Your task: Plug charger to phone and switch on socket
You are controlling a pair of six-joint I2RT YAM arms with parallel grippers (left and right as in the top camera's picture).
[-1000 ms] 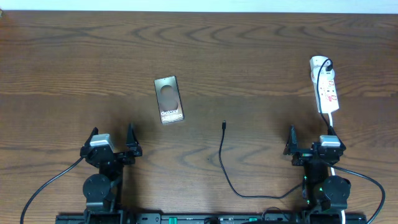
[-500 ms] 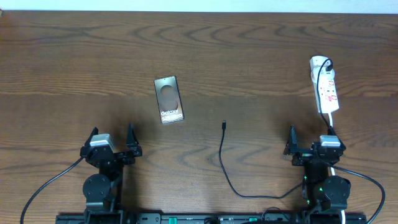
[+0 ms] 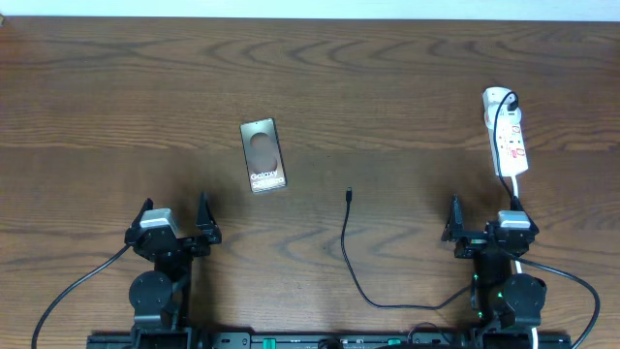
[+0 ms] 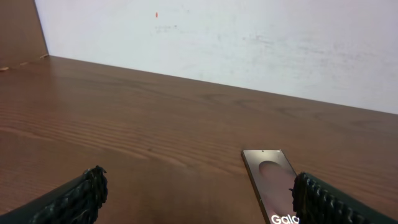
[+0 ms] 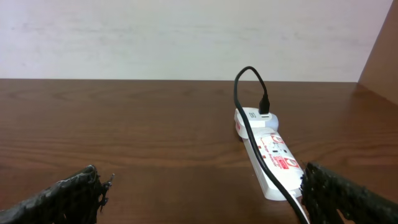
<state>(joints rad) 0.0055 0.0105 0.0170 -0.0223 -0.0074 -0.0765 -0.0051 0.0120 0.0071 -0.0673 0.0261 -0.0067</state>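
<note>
Overhead view of a dark wooden table (image 3: pixel 387 78) with two arms at its near edge. Left jaws spread wide and empty; right jaws likewise wide and empty, both well above the wood. Phone (image 3: pixel 263 155) flat and face up, left of centre, ahead of the left jaws and a little to their right, long axis running away from the robot with a slight tilt, near short end turned toward the arms. Charger (image 3: pixel 345 242) snaking from beside the right arm's base across the middle, its last stretch roughly parallel to the phone. Connector tip (image 3: pixel 349 194) pointing away from the robot, lying to the right of the phone's near end, apart from it, between the two arms and probably a touch nearer the right one. Socket (image 3: pixel 508 141) far right, straight ahead of the right jaws, long axis also away from the robot, rounded end farthest, black plug (image 3: pixel 508 99) already seated there. Bare wood all round phone and tip, no edge close by. Likely next: tip picked up and swung left to the phone's near end.
</note>
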